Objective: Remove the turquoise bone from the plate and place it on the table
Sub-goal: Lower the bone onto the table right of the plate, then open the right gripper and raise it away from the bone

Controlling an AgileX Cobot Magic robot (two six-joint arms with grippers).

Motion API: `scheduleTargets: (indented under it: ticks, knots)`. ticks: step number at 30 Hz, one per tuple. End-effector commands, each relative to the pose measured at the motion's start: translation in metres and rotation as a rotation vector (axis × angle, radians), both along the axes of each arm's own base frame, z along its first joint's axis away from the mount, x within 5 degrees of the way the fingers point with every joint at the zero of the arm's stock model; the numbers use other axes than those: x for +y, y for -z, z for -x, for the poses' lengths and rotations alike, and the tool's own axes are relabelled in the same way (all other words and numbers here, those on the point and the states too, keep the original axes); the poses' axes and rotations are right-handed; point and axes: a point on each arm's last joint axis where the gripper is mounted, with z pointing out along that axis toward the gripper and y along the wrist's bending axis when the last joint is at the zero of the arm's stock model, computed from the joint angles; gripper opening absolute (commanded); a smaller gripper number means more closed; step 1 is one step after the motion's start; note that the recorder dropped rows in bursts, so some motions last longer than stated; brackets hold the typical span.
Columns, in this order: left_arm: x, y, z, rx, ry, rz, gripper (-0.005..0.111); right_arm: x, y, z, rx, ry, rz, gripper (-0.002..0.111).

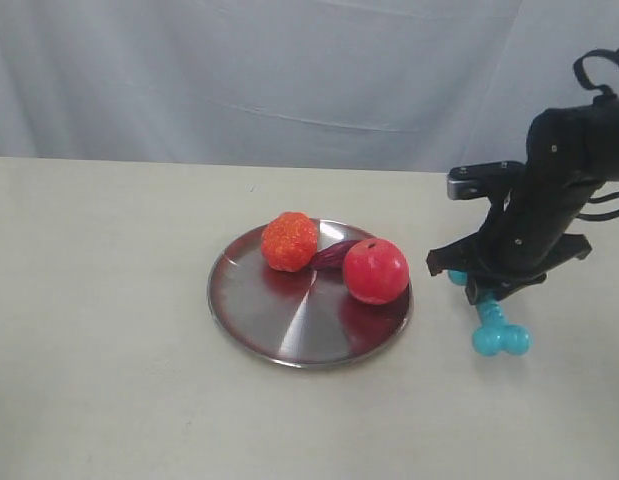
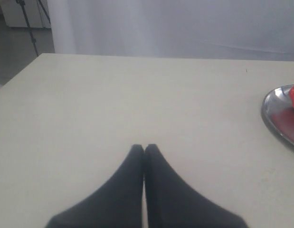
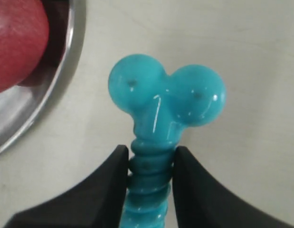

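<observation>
The turquoise bone [image 1: 501, 338] is off the plate [image 1: 279, 310], just to its right, held in the air above the table [image 1: 109, 300]. My right gripper [image 1: 484, 297] is shut on its ribbed shaft. In the right wrist view both fingers press the ribs of the bone [image 3: 165, 95] on either side of the gripper [image 3: 150, 154], and the plate rim [image 3: 66, 71] lies close by. My left gripper [image 2: 144, 148] is shut on nothing, high over bare table well away from the plate [image 2: 275, 114]. It does not show in the exterior view.
On the plate rest a red ball [image 1: 375, 270], an orange bumpy ball [image 1: 289, 241] and a dark purple toy [image 1: 337, 253] between them. The red ball [image 3: 14, 38] sits near the plate edge closest to the bone. A white curtain hangs behind the table.
</observation>
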Motion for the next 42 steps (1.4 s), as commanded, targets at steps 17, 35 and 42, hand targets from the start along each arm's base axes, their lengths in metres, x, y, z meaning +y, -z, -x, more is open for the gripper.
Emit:
scheduleTargets:
  ticks: [17,35,42]
  knots:
    - [0.000,0.000,0.000,-0.005,-0.005,0.010,0.000,-0.005,0.034,-0.018,-0.081,0.049,-0.002,0.000]
    - [0.000,0.000,0.000,-0.005,-0.005,0.010,0.000,-0.005,0.033,-0.017,-0.079,0.041,0.000,0.052]
    - [0.000,0.000,0.000,-0.005,-0.005,0.010,0.000,-0.005,-0.014,-0.016,-0.103,0.046,0.008,0.035]
